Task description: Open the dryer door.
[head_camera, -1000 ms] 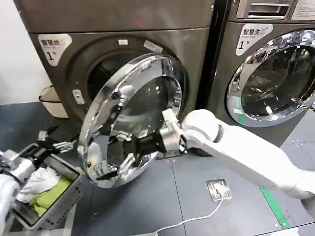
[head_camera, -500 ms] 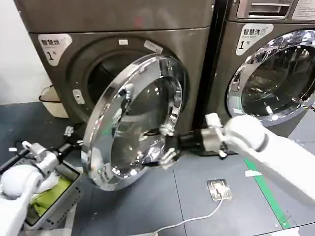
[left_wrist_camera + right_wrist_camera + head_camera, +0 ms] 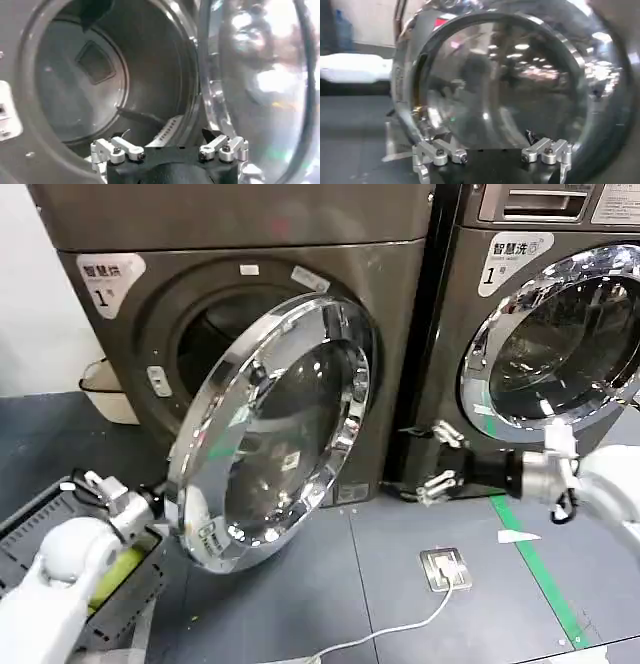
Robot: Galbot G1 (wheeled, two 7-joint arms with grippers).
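Door (image 3: 275, 434) of the left dryer (image 3: 240, 284) is hanging swung well out from its opening, chrome rim facing you, hinged on its right side. Your right pincer (image 3: 440, 456) is sitting apart from the door, off to its right in front of the gap between the two machines, fingers spread and gripping nothing. Your left pincer (image 3: 105, 489) is waiting low beside the door's left edge, above the basket (image 3: 30, 529), fingers parted and empty, looking into the drum (image 3: 85, 75).
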